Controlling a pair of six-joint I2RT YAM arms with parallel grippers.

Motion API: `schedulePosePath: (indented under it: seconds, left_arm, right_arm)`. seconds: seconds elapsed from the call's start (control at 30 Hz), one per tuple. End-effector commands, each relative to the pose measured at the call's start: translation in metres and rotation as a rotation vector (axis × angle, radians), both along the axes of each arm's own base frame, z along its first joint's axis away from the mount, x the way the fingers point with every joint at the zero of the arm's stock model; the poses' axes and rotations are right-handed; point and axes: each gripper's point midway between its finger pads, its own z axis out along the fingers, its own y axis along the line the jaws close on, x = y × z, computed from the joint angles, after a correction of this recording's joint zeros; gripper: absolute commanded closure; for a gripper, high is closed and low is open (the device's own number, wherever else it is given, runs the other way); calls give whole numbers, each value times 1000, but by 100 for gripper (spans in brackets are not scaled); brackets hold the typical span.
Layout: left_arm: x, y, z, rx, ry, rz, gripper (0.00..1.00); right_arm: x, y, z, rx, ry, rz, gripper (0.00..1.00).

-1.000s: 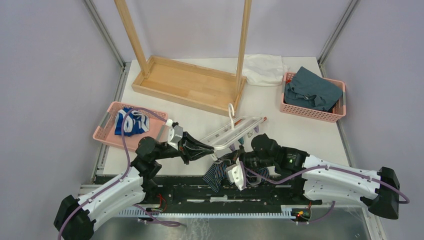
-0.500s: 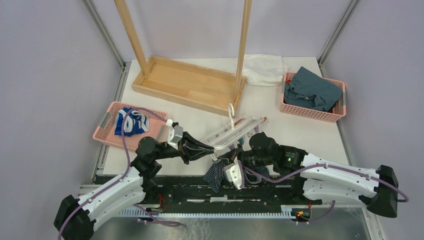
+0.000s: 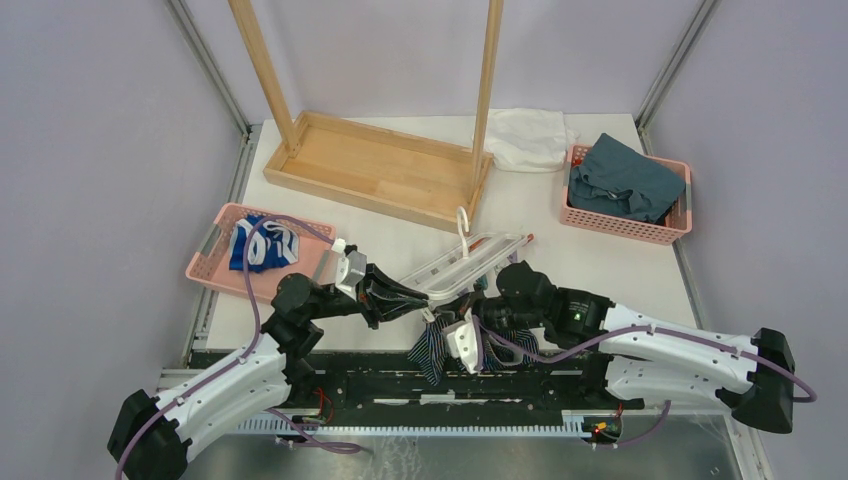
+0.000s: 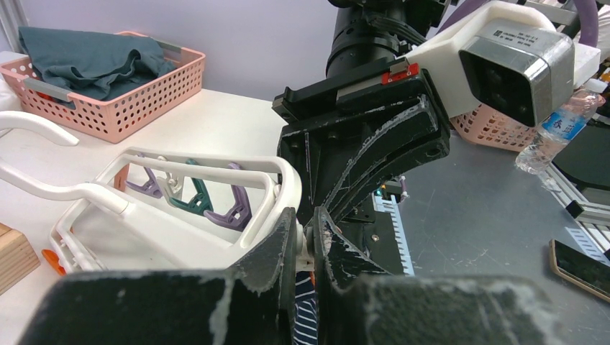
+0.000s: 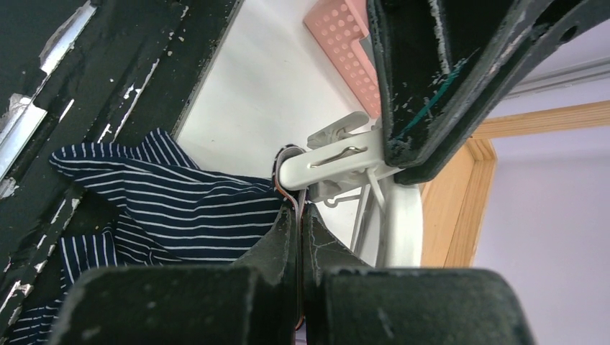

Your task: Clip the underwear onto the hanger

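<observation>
The hanger (image 3: 470,262), a white frame with hook and dangling clips, lies tilted near the table's front edge; it also shows in the left wrist view (image 4: 216,165). My left gripper (image 3: 420,303) is shut on a white clip (image 4: 311,248) at the frame's near corner. The underwear (image 3: 430,352), navy with thin stripes, hangs below over the front edge. My right gripper (image 3: 447,322) is shut on its orange-trimmed edge (image 5: 286,188), held right under the white clip (image 5: 331,162). In the right wrist view the cloth (image 5: 180,208) spreads left of my fingers.
A tall wooden rack (image 3: 380,165) stands at the back. A pink basket (image 3: 215,250) with a blue-and-white garment sits left. Another pink basket (image 3: 625,225) with teal cloth sits at the right back, beside a white cloth (image 3: 528,137).
My right gripper has barely moved with the underwear, still right under the clip in my left gripper. The left arm and hanger have stayed put.
</observation>
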Motion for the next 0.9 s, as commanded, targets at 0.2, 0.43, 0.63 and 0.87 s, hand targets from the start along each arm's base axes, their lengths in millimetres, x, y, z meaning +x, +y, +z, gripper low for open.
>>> schedulePosePath:
  seconds: [0.2, 0.43, 0.63, 0.87]
  left_arm:
    - [-3, 0, 28, -58, -57, -10, 97]
    - [-2, 0, 29, -59, -59, -3, 97]
    - [-1, 0, 28, -55, -59, -2, 97]
    - [-1, 0, 28, -51, -62, -3, 97]
  right_arm:
    - [7, 9, 35, 69, 9, -48, 100]
    - [5, 10, 30, 30, 62, -58, 100]
    - [4, 11, 30, 9, 113, -77, 100]
    - [4, 14, 33, 1, 177, -106, 100]
